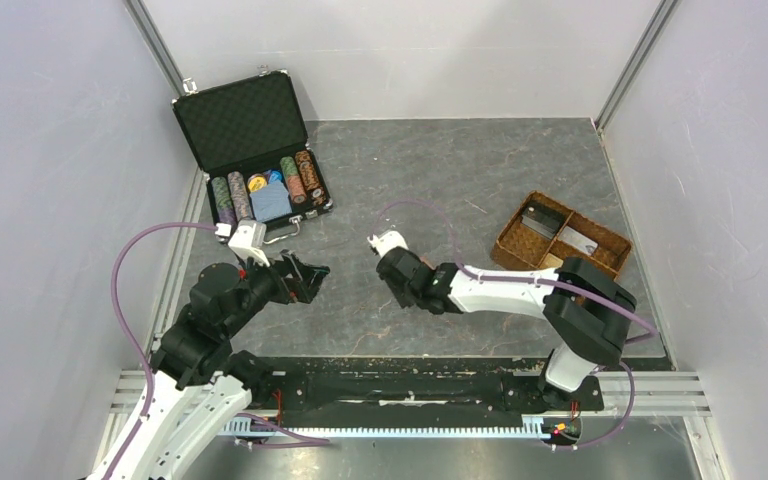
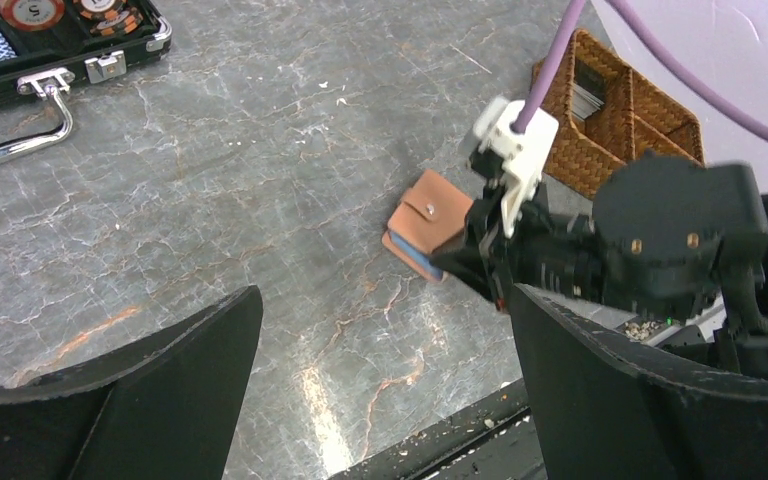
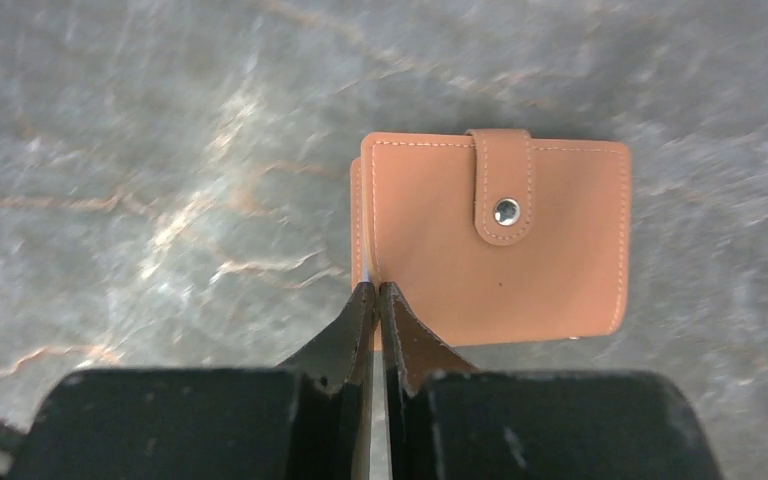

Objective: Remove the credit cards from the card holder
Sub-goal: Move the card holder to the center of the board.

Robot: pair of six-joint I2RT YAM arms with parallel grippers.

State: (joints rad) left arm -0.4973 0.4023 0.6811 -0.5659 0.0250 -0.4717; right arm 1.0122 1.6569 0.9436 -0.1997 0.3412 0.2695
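The card holder (image 3: pixel 495 235) is a tan leather wallet lying closed and snapped flat on the table. It also shows in the left wrist view (image 2: pixel 428 222), with a blue edge along its near side. In the top view it is hidden under my right gripper (image 1: pixel 392 268). My right gripper (image 3: pixel 375 292) is shut, its tips at the wallet's near left corner. I cannot tell if they pinch anything. My left gripper (image 2: pixel 385 300) is open and empty, above bare table to the wallet's left (image 1: pixel 310 275). No credit cards show in the wallet.
A brown woven divided tray (image 1: pixel 558 238) stands at the right, with flat cards (image 1: pixel 540 216) in its compartments. An open black chip case (image 1: pixel 255 165) with striped chips stands at the back left. Metal rails run along the near edge (image 1: pixel 410 385).
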